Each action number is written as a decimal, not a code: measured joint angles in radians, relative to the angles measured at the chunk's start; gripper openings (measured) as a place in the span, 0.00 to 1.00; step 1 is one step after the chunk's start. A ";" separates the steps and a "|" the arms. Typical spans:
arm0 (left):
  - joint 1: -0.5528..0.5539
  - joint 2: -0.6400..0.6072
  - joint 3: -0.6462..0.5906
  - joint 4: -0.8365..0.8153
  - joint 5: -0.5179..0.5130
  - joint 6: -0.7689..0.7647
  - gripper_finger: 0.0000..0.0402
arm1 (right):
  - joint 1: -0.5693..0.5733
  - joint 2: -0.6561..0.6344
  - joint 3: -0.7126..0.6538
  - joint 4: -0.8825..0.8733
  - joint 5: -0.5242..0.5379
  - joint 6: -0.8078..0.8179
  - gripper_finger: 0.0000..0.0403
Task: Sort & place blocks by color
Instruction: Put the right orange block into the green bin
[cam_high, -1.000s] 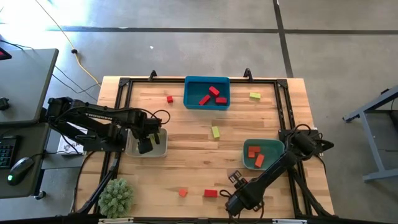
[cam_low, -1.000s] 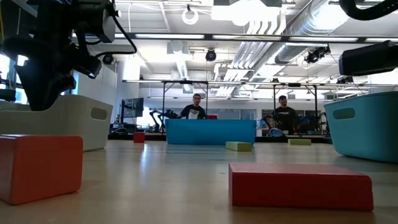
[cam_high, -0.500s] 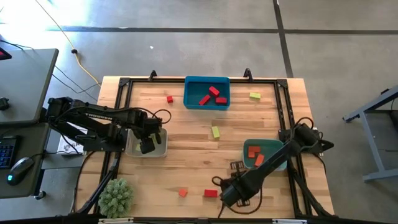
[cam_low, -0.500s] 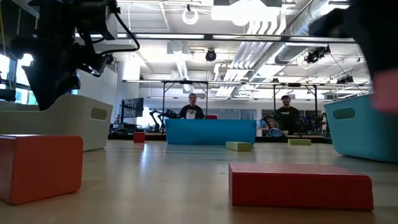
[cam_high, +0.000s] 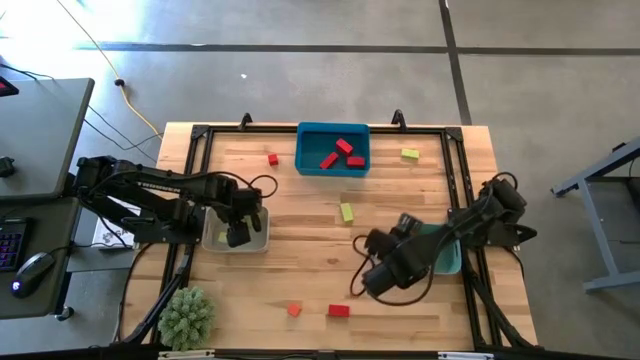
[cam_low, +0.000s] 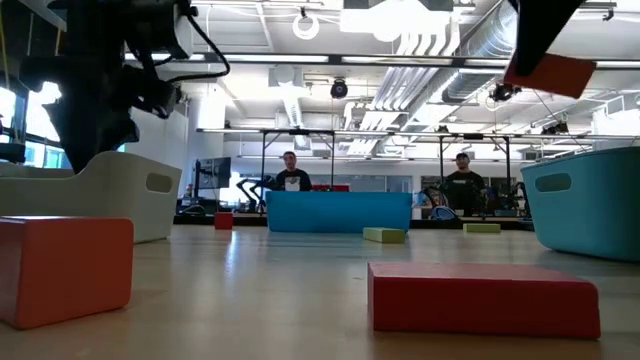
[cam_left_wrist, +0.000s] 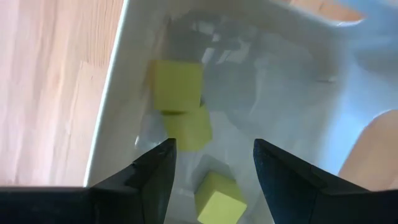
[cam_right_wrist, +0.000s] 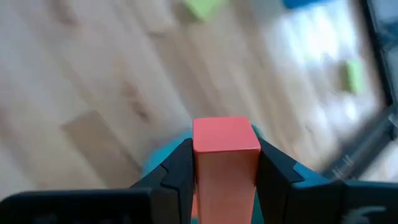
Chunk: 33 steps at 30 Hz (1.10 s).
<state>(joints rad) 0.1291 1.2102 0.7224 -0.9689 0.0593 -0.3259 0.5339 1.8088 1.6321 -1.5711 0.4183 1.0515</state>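
Gripper (cam_right_wrist: 225, 163) tight around orange-red block (cam_right_wrist: 225, 160)

Swinging away from the bench's near edge toward the teal tray (cam_high: 452, 262), right gripper (cam_right_wrist: 225, 163) clamping an orange-red block (cam_right_wrist: 225, 167). Lifting that block (cam_low: 549, 73) high. Shifting leftward behind the blue tray (cam_low: 340, 211), one person (cam_low: 292, 176).

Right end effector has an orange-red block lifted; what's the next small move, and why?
Probably carry it on over the teal tray and open. The right end effector is shut on the orange-red block, held above the table at the tray's edge, and that tray seems to be where such blocks go.
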 joint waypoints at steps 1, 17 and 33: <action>0.000 0.000 0.010 0.000 0.000 0.015 0.51 | -0.008 -0.008 -0.003 -0.012 -0.001 0.017 0.25; 0.005 -0.001 0.207 0.027 -0.102 0.284 0.51 | -0.121 -0.123 -0.330 0.070 -0.327 0.182 0.25; 0.144 -0.001 0.235 0.311 -0.175 0.348 0.51 | -0.148 -0.131 -0.457 0.150 -0.449 0.207 0.41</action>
<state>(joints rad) 0.2732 1.2091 0.9577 -0.6582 -0.1156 0.0221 0.3860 1.6775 1.1750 -1.4213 -0.0309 1.2587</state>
